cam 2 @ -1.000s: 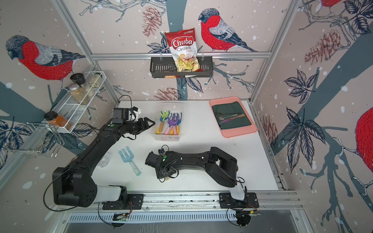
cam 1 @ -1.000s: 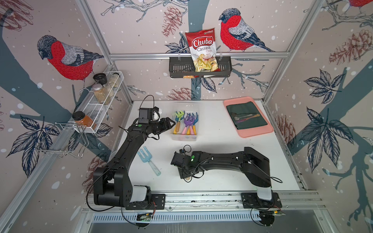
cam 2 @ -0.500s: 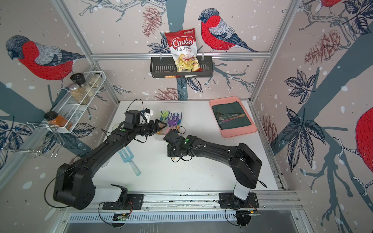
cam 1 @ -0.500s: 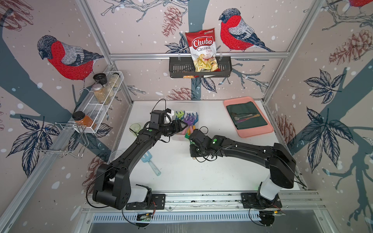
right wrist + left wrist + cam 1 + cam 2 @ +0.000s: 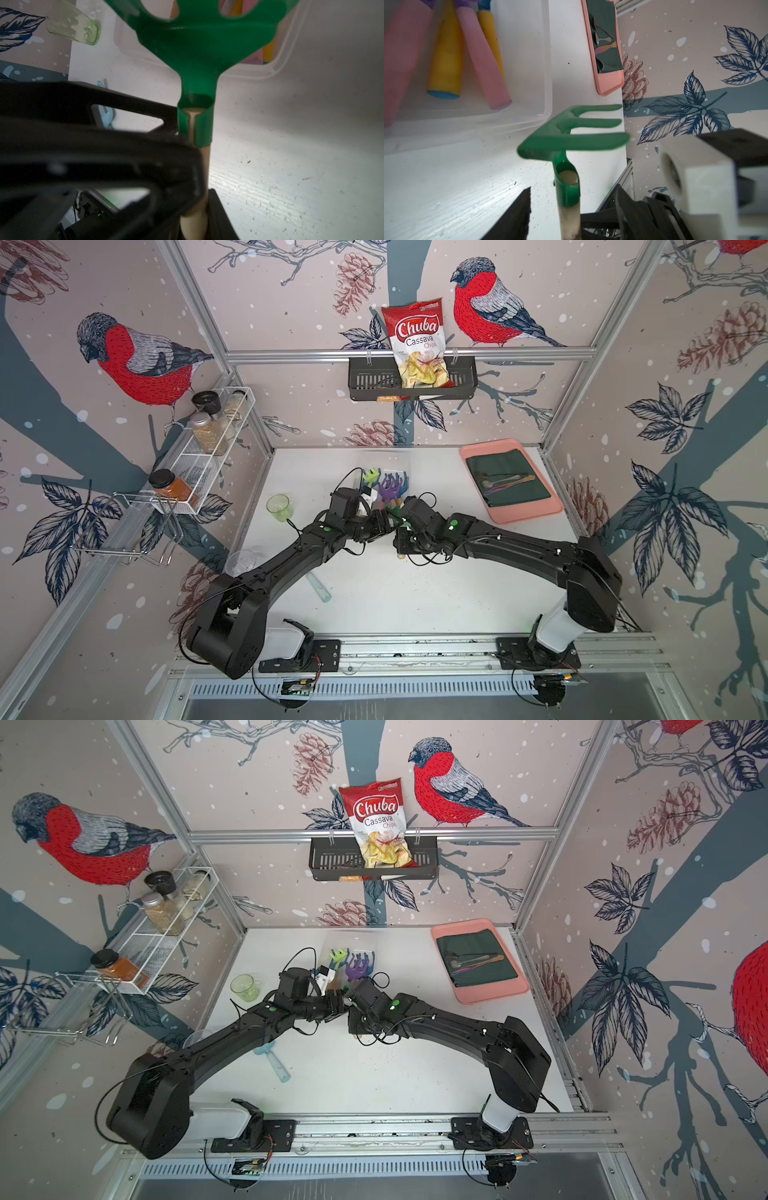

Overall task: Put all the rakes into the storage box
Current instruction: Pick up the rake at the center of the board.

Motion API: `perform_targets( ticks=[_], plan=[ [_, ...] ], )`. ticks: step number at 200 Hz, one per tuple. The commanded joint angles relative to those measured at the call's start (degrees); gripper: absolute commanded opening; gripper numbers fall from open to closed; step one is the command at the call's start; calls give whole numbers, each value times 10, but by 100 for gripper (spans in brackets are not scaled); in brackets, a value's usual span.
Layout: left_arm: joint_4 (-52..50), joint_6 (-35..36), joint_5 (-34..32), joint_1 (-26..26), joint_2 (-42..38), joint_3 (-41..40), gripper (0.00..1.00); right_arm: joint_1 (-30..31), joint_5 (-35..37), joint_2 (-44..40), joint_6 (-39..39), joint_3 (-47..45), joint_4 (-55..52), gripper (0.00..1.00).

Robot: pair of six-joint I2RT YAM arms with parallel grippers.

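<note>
Two grippers meet at the rake (image 5: 571,135), which hangs just beside the storage box (image 5: 548,87), not yet inside. The left gripper (image 5: 571,207), jaws apart around the handle, should close squarely before the right gripper (image 5: 195,218), clenched on that handle, lets go.

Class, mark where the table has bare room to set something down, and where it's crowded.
Bare: front-centre table, between left arm, right arm and front rail; a strip between storage box and pink tray. Crowded: left gripper and right gripper at the green rake.
</note>
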Motion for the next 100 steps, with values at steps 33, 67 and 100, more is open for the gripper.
perform_targets(
  ticks=[33,67,100],
  plan=[
    [80,-21,-1,-7,25,1,45,3,-1,-2,-20,27,-2,16],
    [86,-23,-2,-9,31,5,12,5,2,-2,-22,33,-7,19],
    [38,12,-17,-8,41,38,5,5,14,-14,-18,31,-14,49]
  ],
)
